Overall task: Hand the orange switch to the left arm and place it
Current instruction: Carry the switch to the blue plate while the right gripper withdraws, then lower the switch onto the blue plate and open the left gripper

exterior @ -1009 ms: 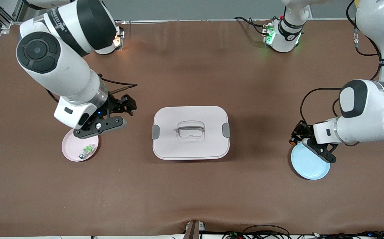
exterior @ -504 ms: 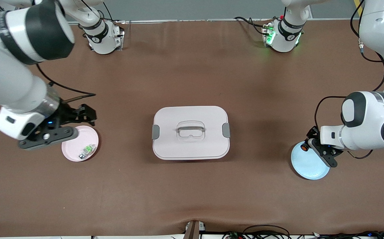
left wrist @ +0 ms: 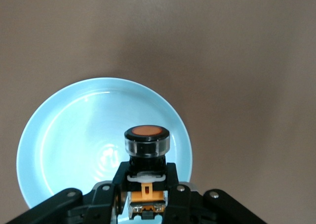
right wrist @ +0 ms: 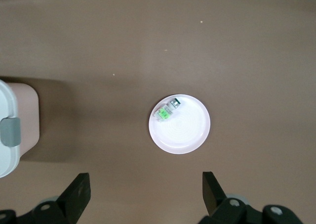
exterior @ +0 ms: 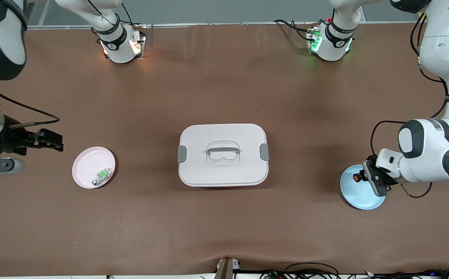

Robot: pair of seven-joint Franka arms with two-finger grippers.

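My left gripper [exterior: 363, 177] is shut on the orange switch [exterior: 357, 178] and holds it just over the blue plate [exterior: 360, 193] at the left arm's end of the table. In the left wrist view the switch [left wrist: 146, 141] sits between the fingers [left wrist: 108, 192], its orange cap over the blue plate [left wrist: 64, 140]. My right gripper [exterior: 52, 142] is open and empty, up over the table at the right arm's end, beside the pink plate [exterior: 87, 170]. The white box [exterior: 223, 154] stands in the middle of the table between the plates.
A small green and clear component [exterior: 101, 175] lies on the pink plate; it also shows in the right wrist view [right wrist: 167, 111] on the pink plate [right wrist: 185, 130]. A corner of the box [right wrist: 12, 127] shows in that view.
My right gripper has pulled away from the box, past the pink plate toward the table's end. My left gripper has moved lower over the blue plate with the switch.
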